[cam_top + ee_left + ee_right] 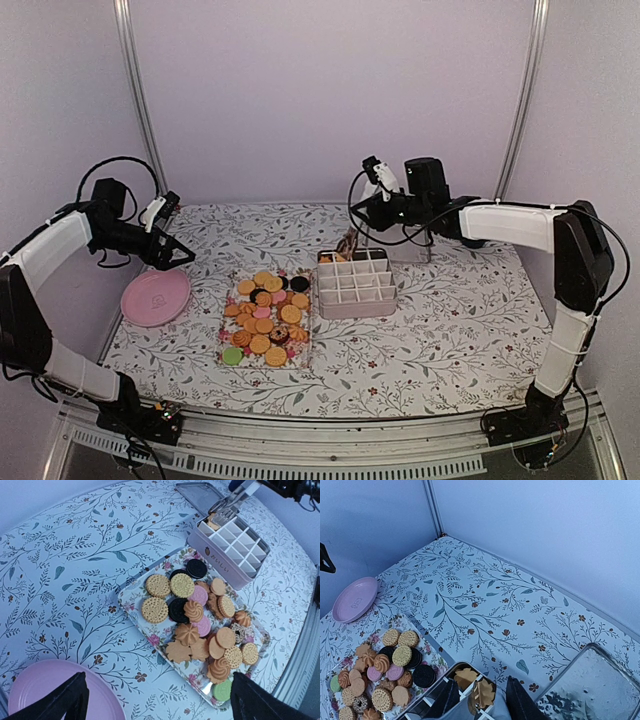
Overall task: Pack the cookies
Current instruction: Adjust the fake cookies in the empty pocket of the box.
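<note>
Floral tablecloth [75, 580] holds cookies [192, 612] beside box [210, 550] marked "おいしい".

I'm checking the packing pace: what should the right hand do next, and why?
Probably open the tongs and let the cookie go. The right hand grips a tan cookie with metal tongs at a corner compartment of the divided tin, so releasing should drop it in.

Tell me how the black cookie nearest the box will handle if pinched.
Probably stiff and light: the black cookie is a thin flat disc. Likely awkward to pinch: it lies flat on the tray. Possibly brittle, being thin.
</note>
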### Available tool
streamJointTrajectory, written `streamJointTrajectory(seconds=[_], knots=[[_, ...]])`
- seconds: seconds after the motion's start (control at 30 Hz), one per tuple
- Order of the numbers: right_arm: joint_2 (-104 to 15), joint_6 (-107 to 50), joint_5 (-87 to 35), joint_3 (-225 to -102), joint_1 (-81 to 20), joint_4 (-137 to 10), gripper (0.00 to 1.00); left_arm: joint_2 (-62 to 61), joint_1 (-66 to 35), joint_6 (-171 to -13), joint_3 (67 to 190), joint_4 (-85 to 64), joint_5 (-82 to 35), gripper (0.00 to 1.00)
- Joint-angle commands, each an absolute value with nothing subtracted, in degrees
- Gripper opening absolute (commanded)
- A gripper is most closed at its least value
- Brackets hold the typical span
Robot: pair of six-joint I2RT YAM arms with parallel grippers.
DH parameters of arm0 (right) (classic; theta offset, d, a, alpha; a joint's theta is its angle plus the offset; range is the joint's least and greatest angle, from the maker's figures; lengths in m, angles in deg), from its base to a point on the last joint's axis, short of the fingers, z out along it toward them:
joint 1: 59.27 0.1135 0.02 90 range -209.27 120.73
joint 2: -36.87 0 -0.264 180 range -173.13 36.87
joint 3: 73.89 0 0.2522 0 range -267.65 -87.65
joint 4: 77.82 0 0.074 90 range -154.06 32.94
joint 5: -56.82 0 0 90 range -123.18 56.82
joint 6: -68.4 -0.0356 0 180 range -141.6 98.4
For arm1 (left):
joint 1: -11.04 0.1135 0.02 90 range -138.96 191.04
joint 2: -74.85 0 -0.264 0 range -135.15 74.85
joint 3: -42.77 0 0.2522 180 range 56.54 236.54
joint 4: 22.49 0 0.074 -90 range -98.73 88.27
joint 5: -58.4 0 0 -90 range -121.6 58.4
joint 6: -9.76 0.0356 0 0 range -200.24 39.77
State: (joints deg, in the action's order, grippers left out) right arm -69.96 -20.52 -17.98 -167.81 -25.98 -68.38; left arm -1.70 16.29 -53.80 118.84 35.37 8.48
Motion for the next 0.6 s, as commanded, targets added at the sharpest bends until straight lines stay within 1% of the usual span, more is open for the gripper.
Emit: streamJointTrajectory(seconds=[0.0,0.33,0.57], knots=[[-67.76,-21.34,-16.66,-167.67,-26.05,-70.35,0.3,-1.65,16.32,-53.95,119.91,34.77,9.36,0.99],[-67.74,-21.26,-16.82,-168.36,-25.99,-70.13,0.21,-1.26,16.31,-54.07,119.82,34.77,9.37,0.99],[-67.12,-19.97,-20.35,-168.34,-25.64,-69.56,0.2,-1.42,16.35,-54.3,120.16,34.76,9.45,0.99]])
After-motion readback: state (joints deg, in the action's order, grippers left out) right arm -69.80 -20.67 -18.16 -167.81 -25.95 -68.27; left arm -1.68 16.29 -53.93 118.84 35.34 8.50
